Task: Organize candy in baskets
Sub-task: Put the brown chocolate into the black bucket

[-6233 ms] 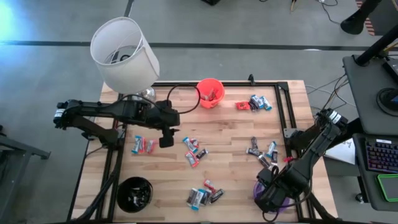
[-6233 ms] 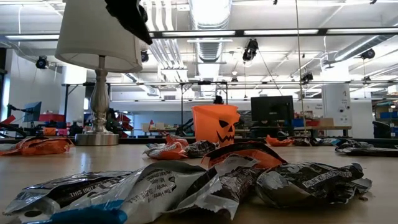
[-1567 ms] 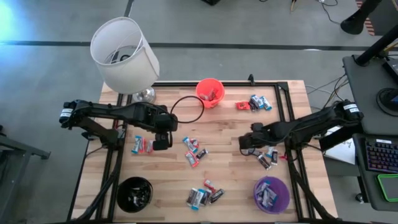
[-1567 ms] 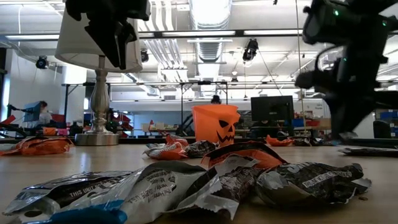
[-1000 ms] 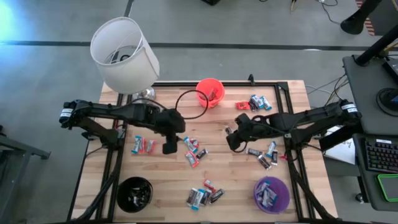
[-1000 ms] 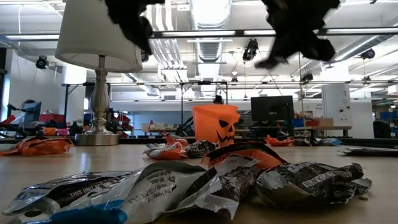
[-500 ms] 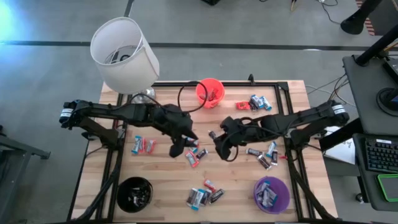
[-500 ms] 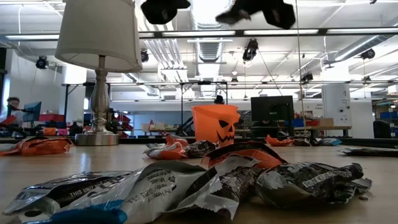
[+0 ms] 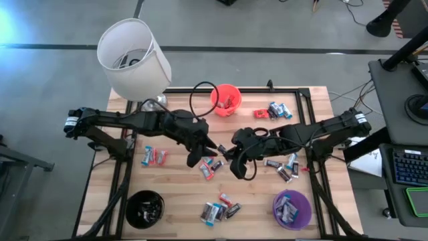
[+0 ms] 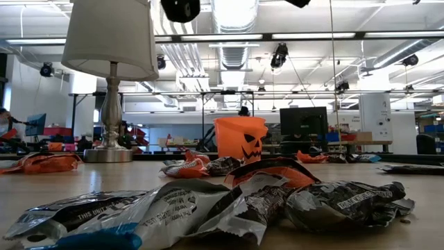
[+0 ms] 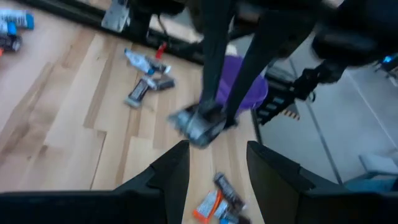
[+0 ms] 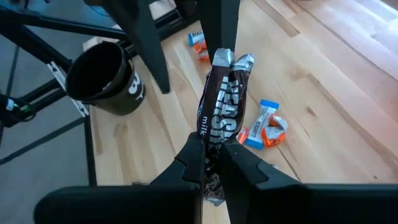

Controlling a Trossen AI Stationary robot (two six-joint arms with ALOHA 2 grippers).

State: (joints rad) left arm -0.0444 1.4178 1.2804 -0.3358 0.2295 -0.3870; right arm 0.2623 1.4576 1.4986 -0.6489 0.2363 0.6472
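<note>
Progress looks partial from the high view: the purple basket (image 9: 291,208) near the right front corner holds several wrappers, the orange basket (image 9: 226,100) at the back edge has a few, the black basket (image 9: 144,208) at the left front has some too, but loose candy is left in clusters on the wooden table (image 9: 254,187): a red/blue pair at left (image 9: 154,156), a bunch at centre (image 9: 208,164), a group at front centre (image 9: 220,209), some at back right (image 9: 274,110) and more at right (image 9: 284,167). So I'd judge it well short of done. Left gripper (image 9: 198,155) and right gripper (image 9: 235,155) meet over the table's middle, near each other; the white lampshade (image 9: 132,58) sits off the back left corner. Low view: crinkled foil-and-plastic wrappers (image 10: 208,201) up close, glossy and creased; the orange basket (image 10: 241,138) is smooth moulded plastic with a jack-o'-lantern face; the lamp base (image 10: 110,132) is shiny metal. Left wrist view: the left gripper's fingers (image 11: 168,177) stand spread with nothing between them, aimed at a silver wrapper (image 11: 196,124) that the other arm's tip holds well above the planks, with the purple basket (image 11: 244,87) behind it. Right wrist view: right gripper (image 12: 211,163) is pinched tight on a dark brown milk-chocolate bar (image 12: 219,112), flat, rectangular, with crimped silver ends, hanging above the table; the black basket (image 12: 107,78) is round and matte, well apart.
</note>
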